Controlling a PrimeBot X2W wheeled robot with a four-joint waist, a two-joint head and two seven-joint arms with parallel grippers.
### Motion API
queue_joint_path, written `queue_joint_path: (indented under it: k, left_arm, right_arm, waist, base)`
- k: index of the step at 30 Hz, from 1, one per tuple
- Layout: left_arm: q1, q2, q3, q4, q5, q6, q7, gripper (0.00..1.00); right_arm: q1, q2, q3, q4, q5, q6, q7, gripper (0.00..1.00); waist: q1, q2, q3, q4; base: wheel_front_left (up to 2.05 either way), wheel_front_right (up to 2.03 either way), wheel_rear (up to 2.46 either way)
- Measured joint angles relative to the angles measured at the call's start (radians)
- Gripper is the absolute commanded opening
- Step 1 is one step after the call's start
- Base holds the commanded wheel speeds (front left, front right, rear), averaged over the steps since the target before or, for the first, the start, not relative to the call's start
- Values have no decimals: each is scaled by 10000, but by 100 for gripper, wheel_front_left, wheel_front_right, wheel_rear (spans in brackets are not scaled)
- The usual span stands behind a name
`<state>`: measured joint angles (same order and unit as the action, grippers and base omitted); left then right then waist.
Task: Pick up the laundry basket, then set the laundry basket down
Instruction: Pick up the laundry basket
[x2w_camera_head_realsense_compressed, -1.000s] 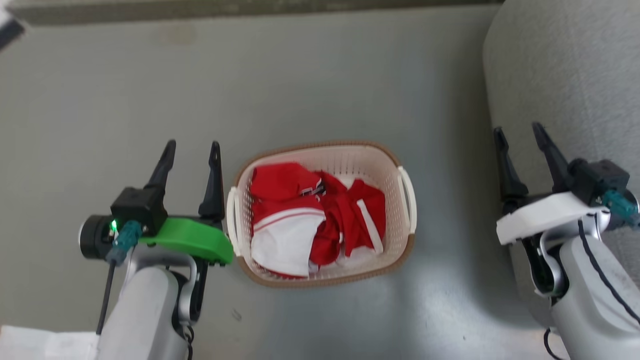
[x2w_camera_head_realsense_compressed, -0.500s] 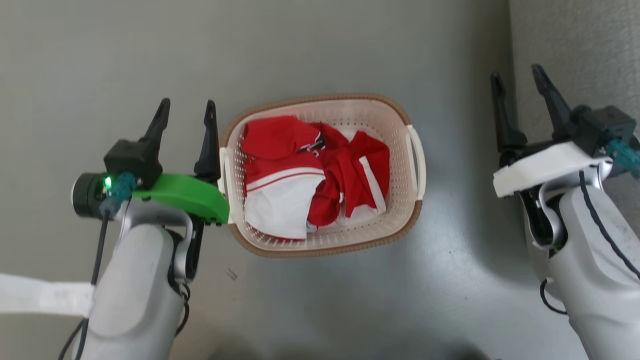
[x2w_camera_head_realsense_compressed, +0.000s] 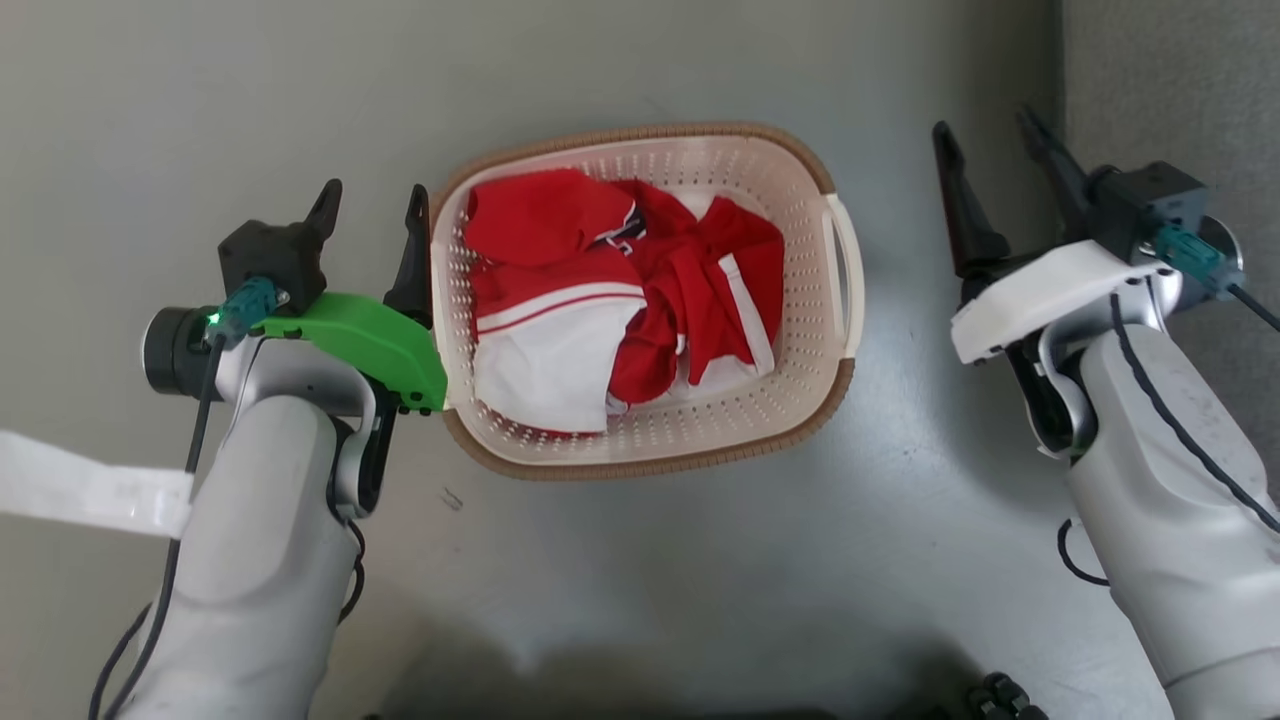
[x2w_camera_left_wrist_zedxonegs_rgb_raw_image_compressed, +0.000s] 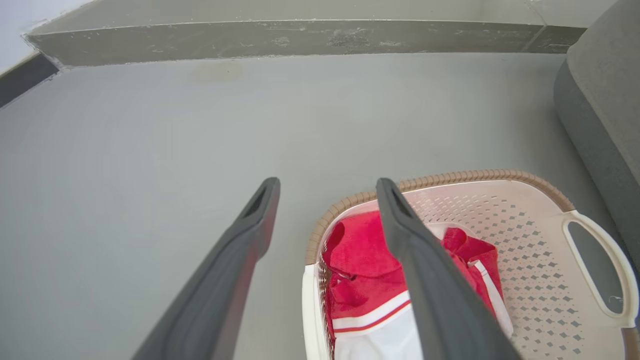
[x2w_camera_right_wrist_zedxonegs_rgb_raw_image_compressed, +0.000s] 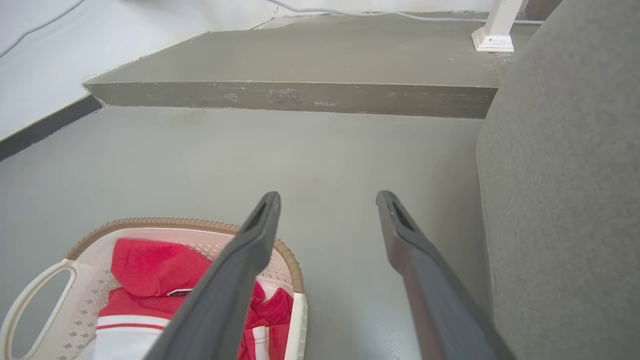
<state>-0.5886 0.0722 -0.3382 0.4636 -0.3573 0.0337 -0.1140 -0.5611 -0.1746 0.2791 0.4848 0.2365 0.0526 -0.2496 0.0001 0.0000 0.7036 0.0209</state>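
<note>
The laundry basket (x2w_camera_head_realsense_compressed: 650, 462), cream with a brown rim, stands on the grey floor and holds red-and-white clothes (x2w_camera_head_realsense_compressed: 560, 300). My left gripper (x2w_camera_head_realsense_compressed: 372, 195) is open close to the basket's left side. In the left wrist view, the left gripper (x2w_camera_left_wrist_zedxonegs_rgb_raw_image_compressed: 327, 185) has its right finger (x2w_camera_left_wrist_zedxonegs_rgb_raw_image_compressed: 430, 280) over the clothes in the basket and its left finger outside over the floor. My right gripper (x2w_camera_head_realsense_compressed: 985, 128) is open a short way right of the right handle (x2w_camera_head_realsense_compressed: 848, 270), touching nothing. The right wrist view has that gripper (x2w_camera_right_wrist_zedxonegs_rgb_raw_image_compressed: 326, 197) over bare floor, with the basket (x2w_camera_right_wrist_zedxonegs_rgb_raw_image_compressed: 165, 222) at lower left.
A grey sofa (x2w_camera_head_realsense_compressed: 1170, 80) stands close on the right, beside my right gripper, and also appears as the sofa (x2w_camera_right_wrist_zedxonegs_rgb_raw_image_compressed: 565, 175) in the right wrist view. A raised concrete step (x2w_camera_left_wrist_zedxonegs_rgb_raw_image_compressed: 300, 40) runs across the far side. A white strip (x2w_camera_head_realsense_compressed: 80, 490) lies by my left arm.
The head camera has tilted down, so the basket sits higher in the picture. My left gripper has closed in on the basket's left side, and my right gripper has moved left toward it.
</note>
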Motion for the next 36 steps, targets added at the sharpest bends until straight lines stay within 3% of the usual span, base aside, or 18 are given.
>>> queue_joint_path:
  k: [7, 36]
  left_arm:
    - [-525, -52, -107, 999, -27, -313, 92, 100]
    - [-1882, -255, -134, 4408, -495, -871, 255, 100]
  right_arm:
    - [-462, 253, 311, 765, -92, 105, 38, 100]
    - [-1694, 836, 968, 3574, -148, 433, 36, 100]
  waist:
    - [0, 0, 557, -16]
    - [-1, 0, 2103, -276]
  base:
    - [0, 0, 0]
    - [0, 0, 0]
